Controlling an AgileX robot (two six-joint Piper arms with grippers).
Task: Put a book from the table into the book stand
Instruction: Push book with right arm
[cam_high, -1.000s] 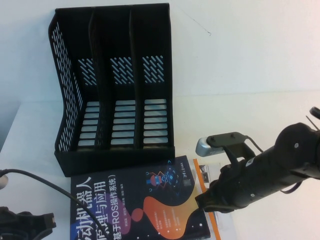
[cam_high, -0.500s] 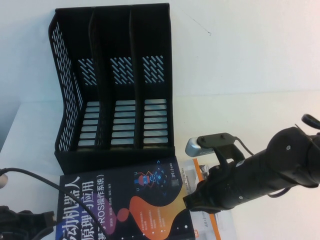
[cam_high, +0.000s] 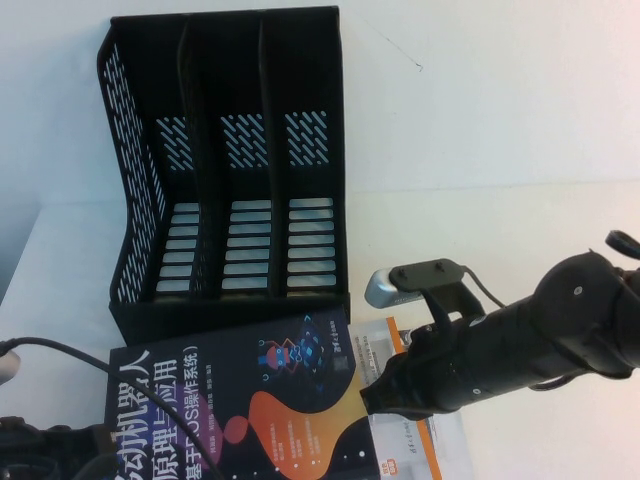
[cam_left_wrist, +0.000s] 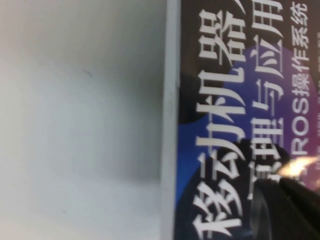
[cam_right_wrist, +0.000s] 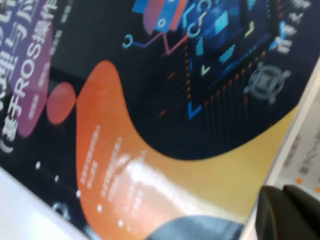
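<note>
Sliding leftward over the last second, your book (cam_high: 240, 405) now lies at the lower centre of the tabletop (cam_high: 500, 240), just before the stand (cam_high: 225, 170), with the right gripper (cam_high: 385, 395) at its right edge and the left gripper (cam_high: 45, 455) at lower left; whether either is spread or pinching, I cannot tell, so lifting looks still ahead.

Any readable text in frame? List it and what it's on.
"移动机器人原理与应用": the book cover, main title.
"ROS操作系统": same cover, smaller line.
Small print on the cover and on the white book beneath: unreadable.
Book stand, left pincer, right pincer: none.
</note>
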